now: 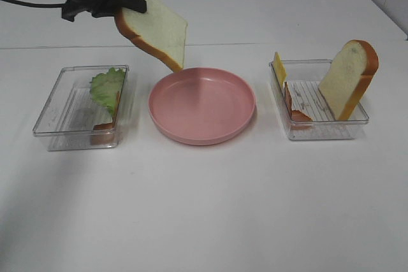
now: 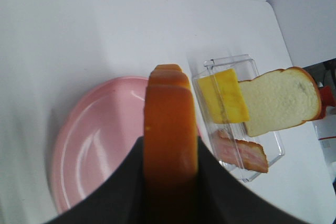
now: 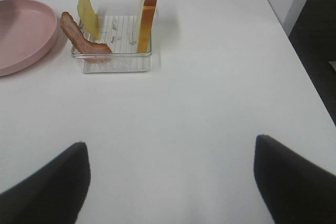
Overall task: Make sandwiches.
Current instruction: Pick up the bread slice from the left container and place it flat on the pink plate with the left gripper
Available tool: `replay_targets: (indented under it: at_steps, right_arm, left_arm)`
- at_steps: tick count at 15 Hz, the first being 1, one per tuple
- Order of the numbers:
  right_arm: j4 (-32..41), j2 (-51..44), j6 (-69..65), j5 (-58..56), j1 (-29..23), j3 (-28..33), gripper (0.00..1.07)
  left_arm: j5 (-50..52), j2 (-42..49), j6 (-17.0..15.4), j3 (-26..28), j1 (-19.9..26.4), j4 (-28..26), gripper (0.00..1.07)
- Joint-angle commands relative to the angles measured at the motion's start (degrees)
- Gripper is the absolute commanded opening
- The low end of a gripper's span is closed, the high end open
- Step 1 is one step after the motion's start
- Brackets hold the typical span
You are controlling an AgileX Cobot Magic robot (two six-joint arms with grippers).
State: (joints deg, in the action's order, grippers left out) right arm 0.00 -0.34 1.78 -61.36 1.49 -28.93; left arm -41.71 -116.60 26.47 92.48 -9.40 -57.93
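I am pinching the thick white toy bread slice with an orange-brown crust (image 1: 156, 30) by its crust end between my left fingers (image 2: 118, 187). It is hanging tilted over the far left rim of the round pink plastic plate (image 1: 204, 103), clear of it. To set it down well, I judge that I should be carrying it further right and nearer, over the plate's middle. Then I should be levelling it so a broad face is pointing down, and lowering until it is resting before letting go. Released from here it would likely be landing on its corner and tipping against the rim.

My right fingers (image 3: 47, 187) are spread wide and holding nothing, hovering over the bare white bench (image 1: 204, 208) near the right tray.

The plate is carrying nothing yet. The clear plastic rectangular tray on the left (image 1: 80, 138) is holding the green lettuce leaf (image 1: 106, 87), which is leaning against its right wall. A reddish-brown piece is lying under the leaf; it is possibly bacon, but the leaf is hiding most of it. The clear plastic rectangular tray on the right (image 1: 319, 130) is holding three things. The small yellow cheese slice (image 1: 278, 68) is propped at its far left corner. The reddish-brown bacon strip (image 1: 296, 106) is leaning along its left wall. The second white bread slice (image 1: 349, 78) is standing on edge against its right wall.
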Motion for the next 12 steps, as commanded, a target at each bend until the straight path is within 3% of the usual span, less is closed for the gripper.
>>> replay_targets:
  at_steps: [1, 3, 6, 9, 12]
  right_arm:
    - [0.0, -0.7, 0.3, 0.7, 0.5, 0.0, 0.81]
    - [0.0, -0.7, 0.3, 0.7, 0.5, 0.0, 0.81]
    - [0.0, -0.7, 0.3, 0.7, 0.5, 0.0, 0.81]
    - [0.0, -0.7, 0.3, 0.7, 0.5, 0.0, 0.81]
    - [0.0, -0.7, 0.3, 0.7, 0.5, 0.0, 0.81]
  left_arm:
    - [0.2, -2.2, 1.8, 0.1, -2.2, -5.9, 0.0]
    - [0.1, -4.5, 5.7, 0.1, -3.4, -12.0, 0.0]
    - [-0.3, -7.4, 8.0, 0.6, -4.2, -16.6, 0.0]
    - [-7.3, -12.2, 7.6, 5.4, -4.9, -16.6, 0.0]
    - [-9.5, -16.2, 3.8, 8.7, -5.4, -14.6, 0.0]
